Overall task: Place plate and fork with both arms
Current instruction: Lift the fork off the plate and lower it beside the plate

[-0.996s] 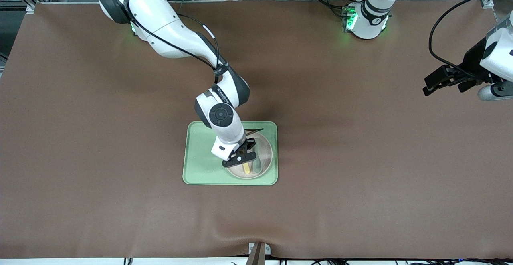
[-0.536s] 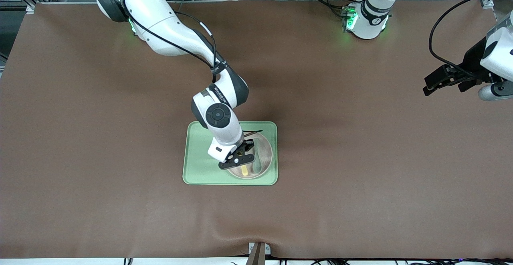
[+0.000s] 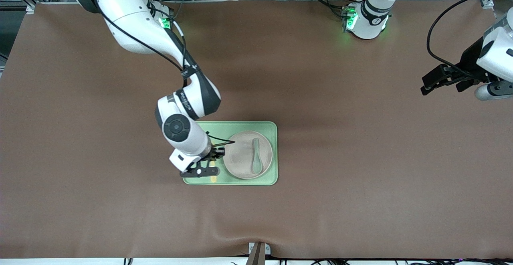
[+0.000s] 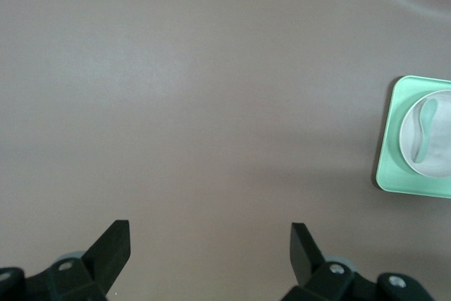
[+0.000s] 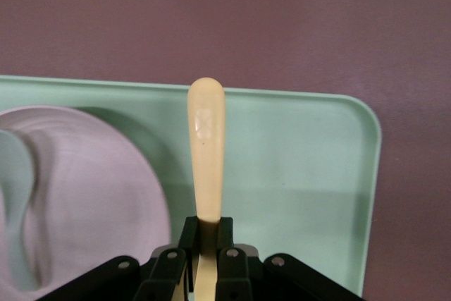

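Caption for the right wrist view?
Right gripper holds the fork over the tray, beside the plate.

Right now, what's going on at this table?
The right arm's tool is shut on the pale-yellow fork and holds it over the bare part of the green tray, beside the plate. A grey-green spoon lies on the plate. The left arm waits with its tool open over the table's left-arm end.

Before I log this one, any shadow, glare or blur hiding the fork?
Front view: the right gripper hides all but parts of the fork handle; arm shadow on the tray. Right wrist view: fork handle sharp, small glare patch on it, plate slightly soft.
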You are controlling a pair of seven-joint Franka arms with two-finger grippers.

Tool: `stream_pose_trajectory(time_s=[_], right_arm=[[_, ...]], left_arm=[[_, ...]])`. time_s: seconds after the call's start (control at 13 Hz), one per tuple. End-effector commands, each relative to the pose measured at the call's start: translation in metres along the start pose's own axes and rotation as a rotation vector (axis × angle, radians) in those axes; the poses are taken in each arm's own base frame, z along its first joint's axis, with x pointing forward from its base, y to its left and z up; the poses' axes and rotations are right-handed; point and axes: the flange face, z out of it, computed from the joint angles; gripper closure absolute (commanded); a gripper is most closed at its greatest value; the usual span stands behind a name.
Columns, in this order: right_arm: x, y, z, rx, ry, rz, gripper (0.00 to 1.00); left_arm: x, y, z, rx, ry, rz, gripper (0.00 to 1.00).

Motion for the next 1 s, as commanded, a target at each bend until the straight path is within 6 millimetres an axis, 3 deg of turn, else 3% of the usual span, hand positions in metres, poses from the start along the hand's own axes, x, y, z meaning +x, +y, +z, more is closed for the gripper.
stream_pose_trajectory(time_s=[0.0, 0.15, 0.54, 0.61, 0.69, 0.84, 0.92], right_arm=[[-0.030, 0.034, 0.014, 0.024, 0.031, 0.022, 1.00], [-0.039, 0.040, 0.032, 0.027, 0.053, 0.026, 1.00], [-0.056, 0.045, 0.054, 0.028, 0.065, 0.055, 1.00], [-0.057, 0.044, 0.055, 0.029, 0.063, 0.079, 0.89], [-0.055, 0.045, 0.053, 0.029, 0.061, 0.096, 0.63], [-0.049, 0.045, 0.043, 0.035, 0.072, 0.089, 0.30], [-0.048, 0.042, 0.032, 0.036, 0.068, 0.087, 0.27]], left_arm=[[-0.009, 0.001, -0.006, -0.005, 0.011, 0.016, 0.00], [-0.009, -0.001, -0.006, -0.004, 0.010, 0.013, 0.00], [-0.007, -0.003, -0.010, -0.007, 0.022, 0.011, 0.00], [-0.005, -0.004, -0.009, -0.008, 0.024, 0.008, 0.00], [-0.004, -0.004, -0.008, -0.008, 0.024, 0.007, 0.00], [-0.003, -0.005, -0.009, -0.011, 0.031, 0.006, 0.00], [-0.003, -0.005, -0.009, -0.012, 0.032, 0.006, 0.00]])
